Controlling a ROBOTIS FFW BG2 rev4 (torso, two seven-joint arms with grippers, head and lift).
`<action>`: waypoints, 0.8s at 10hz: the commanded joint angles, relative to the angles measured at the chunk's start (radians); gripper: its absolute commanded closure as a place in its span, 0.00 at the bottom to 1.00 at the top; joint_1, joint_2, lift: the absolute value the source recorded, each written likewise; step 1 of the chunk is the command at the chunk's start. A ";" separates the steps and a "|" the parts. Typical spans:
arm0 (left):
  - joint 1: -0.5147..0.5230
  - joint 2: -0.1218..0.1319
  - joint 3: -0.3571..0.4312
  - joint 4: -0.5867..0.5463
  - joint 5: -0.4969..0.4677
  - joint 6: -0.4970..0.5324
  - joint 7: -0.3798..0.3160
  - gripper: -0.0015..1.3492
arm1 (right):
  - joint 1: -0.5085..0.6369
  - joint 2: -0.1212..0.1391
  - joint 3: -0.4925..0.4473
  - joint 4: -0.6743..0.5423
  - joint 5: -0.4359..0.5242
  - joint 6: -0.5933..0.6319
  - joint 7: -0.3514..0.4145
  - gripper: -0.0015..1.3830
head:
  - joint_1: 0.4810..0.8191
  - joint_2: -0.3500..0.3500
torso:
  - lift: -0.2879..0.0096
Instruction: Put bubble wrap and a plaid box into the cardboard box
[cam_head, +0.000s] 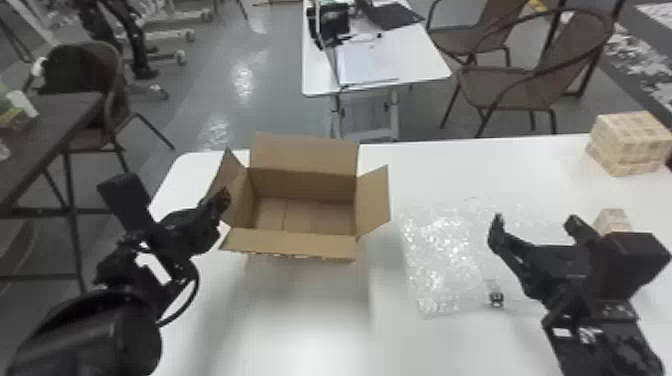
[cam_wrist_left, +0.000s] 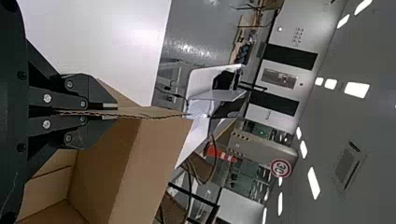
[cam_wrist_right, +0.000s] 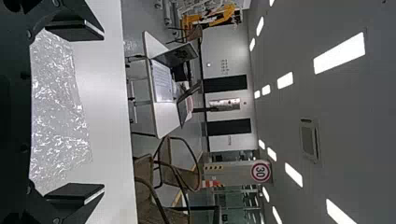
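My left gripper (cam_head: 224, 199) is at the left side of the open, empty cardboard box (cam_head: 287, 245). In the left wrist view, the left gripper (cam_wrist_left: 112, 112) is shut on an upright flap of the cardboard box (cam_wrist_left: 149, 154). Clear bubble wrap (cam_head: 440, 260) lies flat on the table, right of the box. Over its right part is my right gripper (cam_head: 536, 222), fingers spread. The right wrist view has the right gripper (cam_wrist_right: 100, 112) open and empty, with the bubble wrap (cam_wrist_right: 58, 112) beyond it. A pale plaid box (cam_head: 630, 142) stands at the table's far right.
A smaller pale block (cam_head: 613, 221) sits partly behind the right gripper. A small dark object (cam_head: 496, 299) is at the bubble wrap's near part. The white table (cam_head: 310, 320) carries these things; past its back edge stand another table (cam_head: 380, 65) and chairs (cam_head: 515, 90).
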 joint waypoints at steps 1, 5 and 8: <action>-0.003 -0.001 0.000 -0.024 -0.010 0.007 0.000 0.90 | -0.003 0.000 0.002 0.002 -0.001 0.000 0.000 0.11 | 0.63 0.71 | 0.60; 0.013 -0.005 -0.013 -0.103 -0.046 0.012 0.001 0.90 | -0.004 0.000 0.003 0.002 -0.001 0.002 -0.002 0.11 | 0.63 0.71 | 0.60; 0.028 -0.007 -0.040 -0.143 -0.065 0.008 0.005 0.90 | -0.007 -0.003 0.002 -0.011 -0.004 0.021 -0.002 0.11 | 0.63 0.70 | 0.60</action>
